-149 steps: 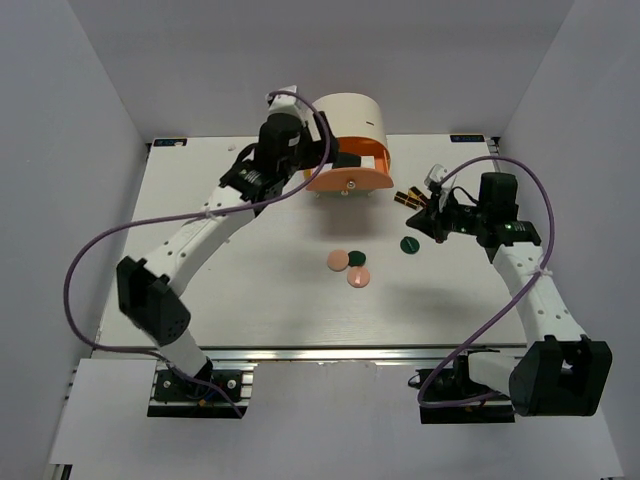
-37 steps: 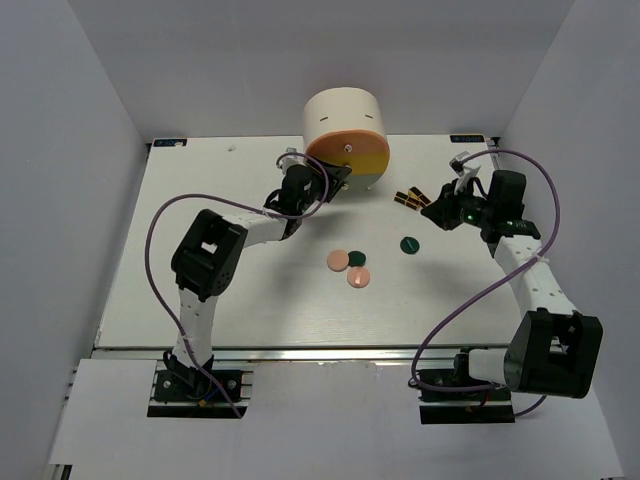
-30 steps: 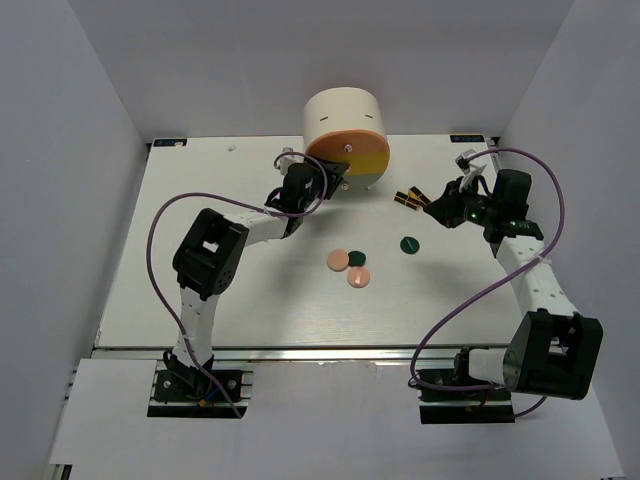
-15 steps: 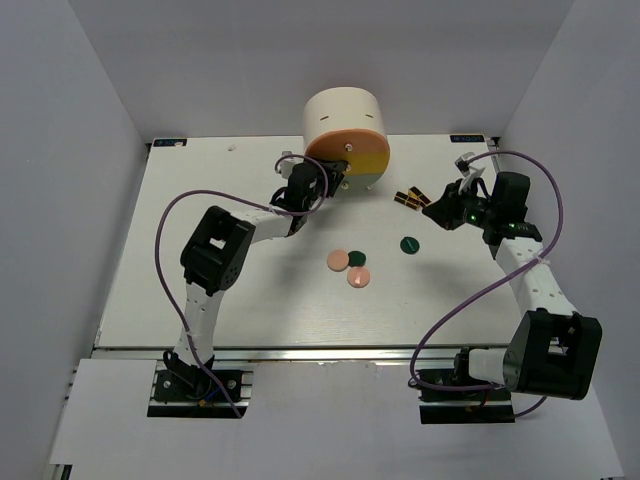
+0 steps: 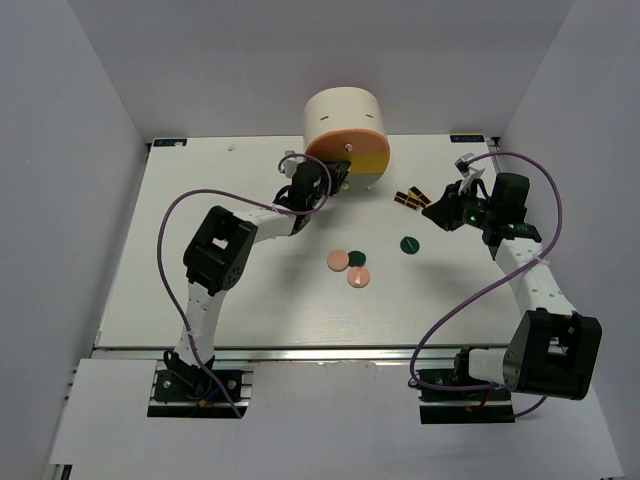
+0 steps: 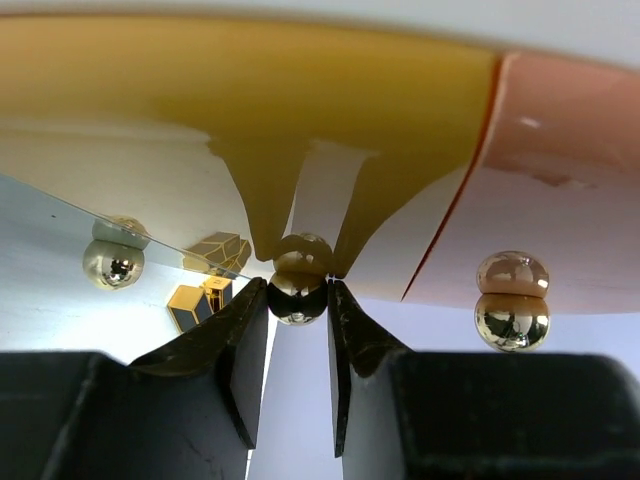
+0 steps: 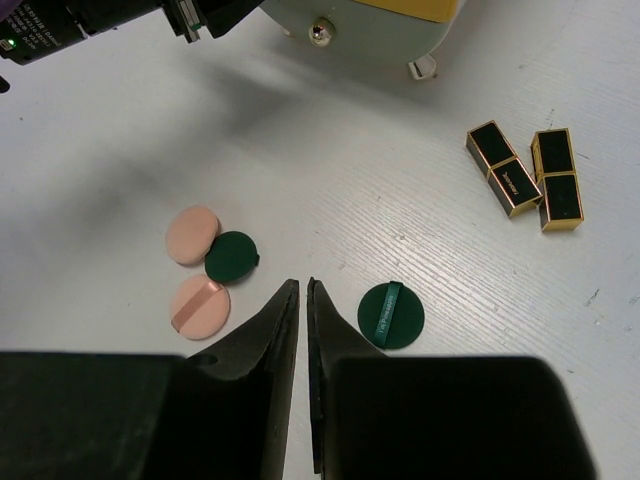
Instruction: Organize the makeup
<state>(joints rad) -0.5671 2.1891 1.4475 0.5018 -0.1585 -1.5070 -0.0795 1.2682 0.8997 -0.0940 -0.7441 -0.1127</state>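
From the left wrist, the cabinet runs off the top and both sides, so only its lower front shows. The left claw pinches a knob, its fingers covering the knob's sides. One finger hides part of the lipsticks. From above, that grip is too small to make out. The right wrist view cuts the cabinet at its top edge.

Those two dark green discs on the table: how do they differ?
The lone green disc has a band across its top; the grouped green disc shows a plain top. The lone one lies apart from everything else; the grouped one sits between two pink discs, touching them. Both are round, dark green and flat on the table.
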